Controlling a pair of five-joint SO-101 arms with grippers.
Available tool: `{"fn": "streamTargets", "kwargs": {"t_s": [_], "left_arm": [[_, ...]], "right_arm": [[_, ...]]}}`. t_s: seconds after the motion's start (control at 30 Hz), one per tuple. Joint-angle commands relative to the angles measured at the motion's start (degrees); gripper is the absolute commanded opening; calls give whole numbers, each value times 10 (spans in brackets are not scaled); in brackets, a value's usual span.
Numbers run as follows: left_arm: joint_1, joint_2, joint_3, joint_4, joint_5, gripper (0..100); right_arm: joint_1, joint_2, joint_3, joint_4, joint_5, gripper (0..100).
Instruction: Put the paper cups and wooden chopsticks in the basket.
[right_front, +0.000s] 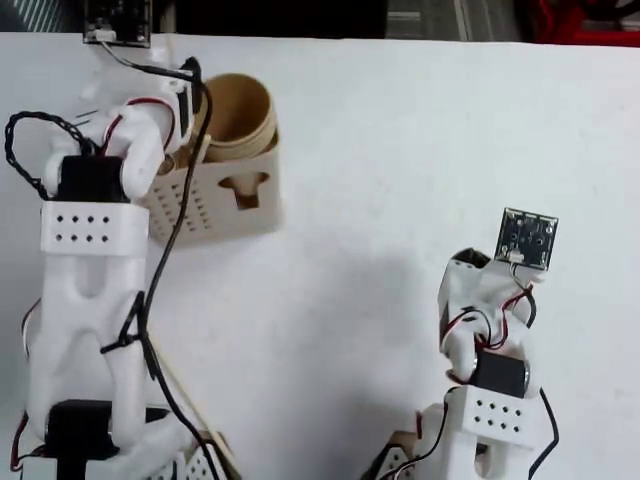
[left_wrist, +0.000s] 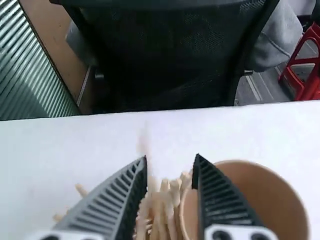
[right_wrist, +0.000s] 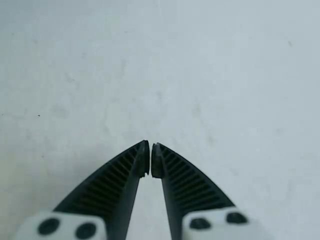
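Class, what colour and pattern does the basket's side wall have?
Cream basket, dotted with rows of small holes; clearest in the high view.

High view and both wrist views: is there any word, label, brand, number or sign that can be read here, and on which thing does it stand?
None can be read. The basket, the paper cup, the chopsticks and the table carry no visible text. If the camera board has any print, it is too small to read.
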Motion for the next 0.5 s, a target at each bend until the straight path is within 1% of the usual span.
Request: {"fn": "streamTargets", "kwargs": {"t_s": [0.0,0.07,0.3,0.47], "left_arm": [[-2,-59,-23,40,-20,166],[0,-102,-22,72,-23,166],[-5,-269,-18,198,-75,165],[-61,-354,-17,288,-92,165]], "right_arm": [[-6,3,-8,-11,-1,24],[-7,3,-8,-11,-1,25],[-36,7,-7,-6,0,25],[-44,3,-14,16,0,25]]}}
